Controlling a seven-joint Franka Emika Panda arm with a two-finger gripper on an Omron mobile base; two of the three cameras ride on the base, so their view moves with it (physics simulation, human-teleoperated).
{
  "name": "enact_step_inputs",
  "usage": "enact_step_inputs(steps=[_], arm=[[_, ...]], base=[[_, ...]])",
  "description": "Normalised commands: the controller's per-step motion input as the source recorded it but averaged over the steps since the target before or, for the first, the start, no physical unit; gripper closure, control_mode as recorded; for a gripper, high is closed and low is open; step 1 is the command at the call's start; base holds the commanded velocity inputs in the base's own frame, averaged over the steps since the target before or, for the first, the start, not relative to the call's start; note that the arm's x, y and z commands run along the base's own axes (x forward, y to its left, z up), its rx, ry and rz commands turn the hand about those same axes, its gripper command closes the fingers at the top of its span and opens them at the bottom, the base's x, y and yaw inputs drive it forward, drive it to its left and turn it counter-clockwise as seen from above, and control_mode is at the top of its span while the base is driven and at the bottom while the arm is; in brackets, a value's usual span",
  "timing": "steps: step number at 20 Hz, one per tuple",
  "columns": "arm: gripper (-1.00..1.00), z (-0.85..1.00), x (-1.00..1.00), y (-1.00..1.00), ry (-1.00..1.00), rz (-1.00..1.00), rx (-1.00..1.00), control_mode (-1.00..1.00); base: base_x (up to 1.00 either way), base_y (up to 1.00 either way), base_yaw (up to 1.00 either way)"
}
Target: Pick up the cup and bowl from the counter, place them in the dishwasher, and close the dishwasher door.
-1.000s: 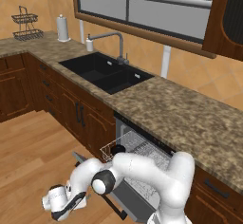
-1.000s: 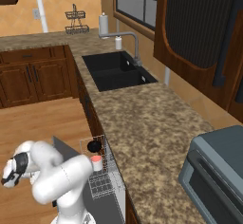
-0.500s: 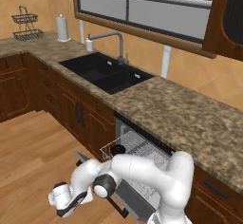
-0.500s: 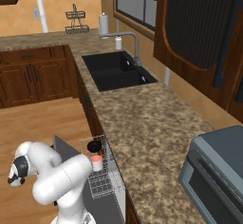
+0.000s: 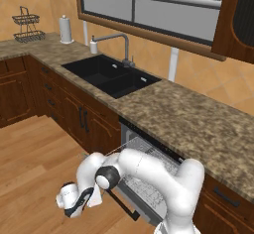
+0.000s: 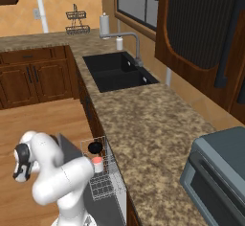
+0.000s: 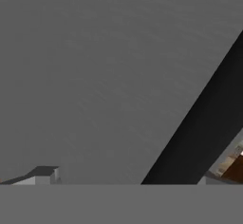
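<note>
A: Right base view first. How many of each thing do you count?

B: One cup (image 6: 97,163), white with a pink-red inside, and one black bowl (image 6: 95,147). Both sit in the white wire rack (image 6: 103,179) of the dishwasher (image 6: 107,191), low in the frame just left of centre, the bowl just above the cup in the picture. One speckled bench (image 6: 143,119) runs from the upper left down to the lower right, with one black sink (image 6: 117,70) set in it and one grey toaster oven (image 6: 217,177) at the lower right corner.

A: And the dishwasher door?

B: One, a flat dark grey panel (image 5: 141,198) hanging partly open at the bottom centre of the left base view, with its long black bar handle (image 5: 121,204) along the lower edge. The same grey panel (image 7: 104,76) covers most of the hand view, and the black bar (image 7: 199,133) cuts diagonally across the lower right.

A: The jaws?

B: The gripper (image 5: 74,209) is at the lower left of the left base view, beside the end of the handle. In the hand view one fingertip (image 7: 45,174) sits at the lower left and the other at the lower right, so the jaws stand wide apart. They hold nothing; whether they touch the door I can't quite tell from this close.
</note>
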Motion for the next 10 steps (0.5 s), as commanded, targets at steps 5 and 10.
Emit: enact_step_inputs(steps=[5, 10], arm=[[-1.0, 0.0, 0.72, -1.0, 0.04, 0.0, 0.0, -1.0], [-1.0, 0.0, 0.67, -1.0, -0.06, 0.0, -0.02, -1.0]], base=[[0.0, 0.0, 0.0], [0.0, 0.0, 0.0]])
